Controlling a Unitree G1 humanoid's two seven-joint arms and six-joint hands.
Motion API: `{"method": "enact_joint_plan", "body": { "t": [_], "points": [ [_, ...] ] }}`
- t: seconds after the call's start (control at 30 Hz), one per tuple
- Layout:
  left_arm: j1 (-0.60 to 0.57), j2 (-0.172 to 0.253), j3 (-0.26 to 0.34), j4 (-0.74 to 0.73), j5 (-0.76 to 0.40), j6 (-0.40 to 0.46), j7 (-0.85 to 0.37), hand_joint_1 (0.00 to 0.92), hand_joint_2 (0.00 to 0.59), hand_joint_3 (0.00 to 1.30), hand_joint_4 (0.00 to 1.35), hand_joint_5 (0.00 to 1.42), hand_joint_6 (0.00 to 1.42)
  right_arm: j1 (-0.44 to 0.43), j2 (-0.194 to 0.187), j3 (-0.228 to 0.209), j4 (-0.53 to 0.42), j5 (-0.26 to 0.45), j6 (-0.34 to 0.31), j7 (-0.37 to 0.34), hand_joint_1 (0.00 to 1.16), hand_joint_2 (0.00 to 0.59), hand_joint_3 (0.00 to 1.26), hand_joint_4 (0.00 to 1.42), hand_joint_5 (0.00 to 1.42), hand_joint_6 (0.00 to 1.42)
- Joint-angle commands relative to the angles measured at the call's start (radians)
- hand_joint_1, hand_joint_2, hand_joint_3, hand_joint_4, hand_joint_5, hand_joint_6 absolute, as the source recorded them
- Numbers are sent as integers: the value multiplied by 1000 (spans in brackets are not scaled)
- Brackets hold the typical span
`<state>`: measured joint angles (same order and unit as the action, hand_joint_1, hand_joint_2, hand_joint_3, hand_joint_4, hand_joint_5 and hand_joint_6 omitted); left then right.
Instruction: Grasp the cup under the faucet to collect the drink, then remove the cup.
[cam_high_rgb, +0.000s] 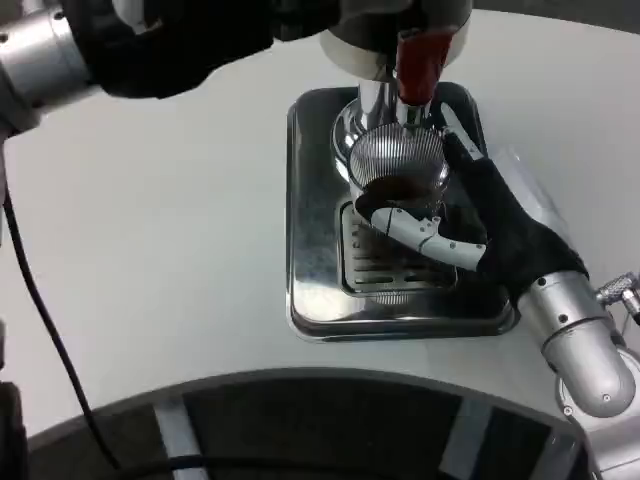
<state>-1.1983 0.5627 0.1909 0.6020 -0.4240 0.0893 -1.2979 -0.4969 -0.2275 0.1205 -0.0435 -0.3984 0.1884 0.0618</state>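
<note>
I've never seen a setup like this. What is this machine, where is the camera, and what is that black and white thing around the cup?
The camera sits on a humanoid robot's head or chest, looking down at a white table. The black and white thing is the robot's right hand, on a silver forearm. It grips a clear ribbed cup with dark drink in it, held under a faucet with a red handle. Below lies a shiny metal drip tray with a slotted grate. At the upper left is the left arm; its hand reaches toward the dispenser, and its fingers are hidden.
</note>
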Motion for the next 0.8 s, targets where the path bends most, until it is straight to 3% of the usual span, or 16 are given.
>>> {"method": "enact_joint_plan", "body": {
  "t": [0.03, 0.8],
  "points": [
    [72, 56, 21, -67, -21, 46, 7, 0, 109, 37, 0, 148, 51, 20, 7, 5, 4, 7, 4, -1, 479, 202, 0, 0, 0, 0],
    [333, 221, 178, -236, -55, 83, 169, 0, 114, 110, 35, 218, 93, 27, 42, 24, -6, -2, 31, -15, 546, 213, 0, 0, 0, 0]
  ]
}}
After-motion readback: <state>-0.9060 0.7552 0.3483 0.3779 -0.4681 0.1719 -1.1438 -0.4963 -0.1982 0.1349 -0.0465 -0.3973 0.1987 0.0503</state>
